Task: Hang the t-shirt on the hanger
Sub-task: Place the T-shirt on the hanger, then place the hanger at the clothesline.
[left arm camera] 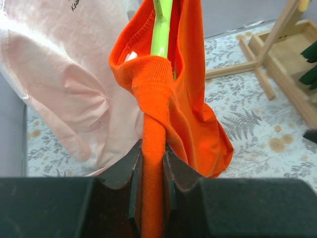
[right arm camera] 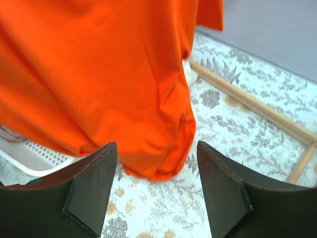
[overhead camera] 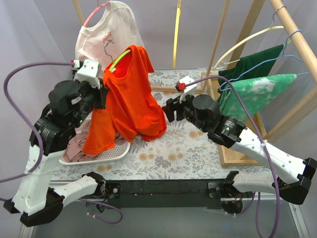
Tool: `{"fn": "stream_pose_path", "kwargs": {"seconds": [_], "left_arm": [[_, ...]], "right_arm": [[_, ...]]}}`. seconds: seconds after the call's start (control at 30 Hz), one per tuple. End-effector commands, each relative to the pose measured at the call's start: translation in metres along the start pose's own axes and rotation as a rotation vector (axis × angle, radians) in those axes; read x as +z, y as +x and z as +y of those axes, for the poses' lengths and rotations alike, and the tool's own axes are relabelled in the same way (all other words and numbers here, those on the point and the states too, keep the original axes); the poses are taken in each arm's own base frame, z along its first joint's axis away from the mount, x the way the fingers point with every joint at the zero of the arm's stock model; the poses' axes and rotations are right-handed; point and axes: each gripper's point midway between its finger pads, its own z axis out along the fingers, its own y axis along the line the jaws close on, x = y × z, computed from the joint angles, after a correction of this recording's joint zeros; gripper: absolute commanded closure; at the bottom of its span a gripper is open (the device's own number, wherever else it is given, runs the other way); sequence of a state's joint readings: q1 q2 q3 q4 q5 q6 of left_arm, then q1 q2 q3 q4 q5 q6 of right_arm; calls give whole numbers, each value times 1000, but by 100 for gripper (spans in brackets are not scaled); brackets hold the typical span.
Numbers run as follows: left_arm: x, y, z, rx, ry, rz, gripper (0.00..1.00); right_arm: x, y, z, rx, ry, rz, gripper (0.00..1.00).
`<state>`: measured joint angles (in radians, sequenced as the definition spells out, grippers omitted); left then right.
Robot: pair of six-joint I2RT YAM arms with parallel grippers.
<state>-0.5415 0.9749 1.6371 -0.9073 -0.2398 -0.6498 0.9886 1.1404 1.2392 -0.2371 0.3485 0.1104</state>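
The orange-red t-shirt [overhead camera: 132,99] hangs bunched over the lime-green hanger [overhead camera: 119,59], its hem hanging above the flowered table. In the left wrist view the hanger [left arm camera: 161,27] runs up through the collar of the t-shirt [left arm camera: 190,114]. My left gripper [overhead camera: 102,94] is shut on a fold of the shirt's left shoulder, the cloth pinched between the fingers [left arm camera: 152,161]. My right gripper [overhead camera: 170,110] is open and empty, just right of the shirt's lower part; in the right wrist view the gripper [right arm camera: 156,163] faces the t-shirt [right arm camera: 99,74] without touching it.
A white t-shirt [overhead camera: 106,32] with a red logo hangs on a pink hanger behind. A white tray [overhead camera: 116,151] with a pink-brown garment lies at the left. A wooden rack [overhead camera: 257,59] with green garments [overhead camera: 257,87] stands at the right.
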Motion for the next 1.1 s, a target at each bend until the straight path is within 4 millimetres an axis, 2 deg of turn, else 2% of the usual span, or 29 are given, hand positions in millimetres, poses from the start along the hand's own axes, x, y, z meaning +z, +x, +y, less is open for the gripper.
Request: {"fn": "stream_pose_path", "kwargs": {"seconds": [0.0, 0.07, 0.1, 0.13, 0.23, 0.3, 0.47, 0.53, 0.67, 1.07], "left_arm": [[35, -43, 8, 22, -86, -77, 100], [50, -54, 8, 35, -108, -92, 100], [64, -59, 9, 57, -128, -86, 100], [68, -65, 9, 65, -133, -98, 100], [89, -87, 9, 104, -156, -145, 100], [106, -98, 1, 126, -134, -153, 100], [135, -116, 0, 157, -119, -178, 100], [143, -127, 6, 159, -127, -203, 100], [144, -152, 14, 152, -128, -280, 100], [163, -176, 31, 176, -152, -372, 100]], "right_arm": [[-4, 5, 3, 72, -15, -31, 27], [-3, 15, 7, 91, -35, -8, 27], [-3, 21, 8, 97, -39, 4, 27], [-2, 30, 8, 103, -39, 23, 27], [-4, 40, 11, 118, -54, 44, 27], [-5, 42, 10, 117, -52, 47, 27], [-11, 38, 8, 118, -49, 37, 27], [-13, 37, 9, 125, -54, 35, 27], [-15, 40, 11, 133, -70, 41, 27], [-17, 39, 15, 135, -91, 45, 27]]}}
